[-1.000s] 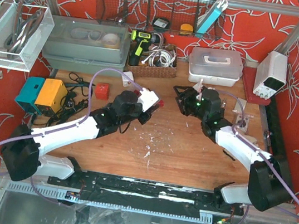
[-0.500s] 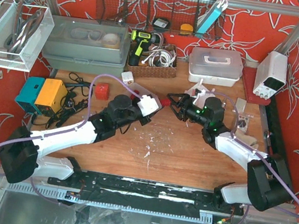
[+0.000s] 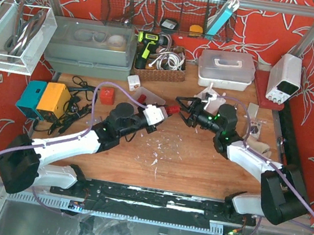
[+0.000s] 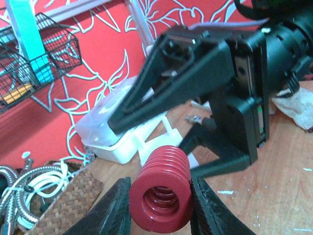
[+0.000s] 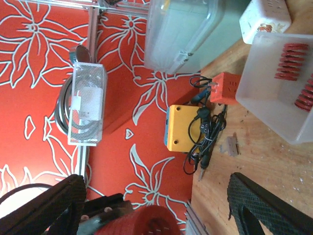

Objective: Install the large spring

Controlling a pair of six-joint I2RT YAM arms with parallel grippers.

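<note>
The large red spring is gripped between my left gripper's black fingers, its open end facing the left wrist camera. In the top view my left gripper holds the spring above the table's middle. My right gripper is open and faces it at close range, its fingers spread on either side of the spring's far end. In the left wrist view the right gripper looms just behind the spring. In the right wrist view the spring's end shows between the wide-open fingers of my right gripper.
A clear bin holding more red springs lies behind my left gripper. A small red box, a yellow and teal box with cables stand to the left; a wicker basket and a white lidded box stand further back.
My right gripper has swung left toward the left gripper and now stands open around the spring's end. My left gripper has shifted slightly right with the spring.
</note>
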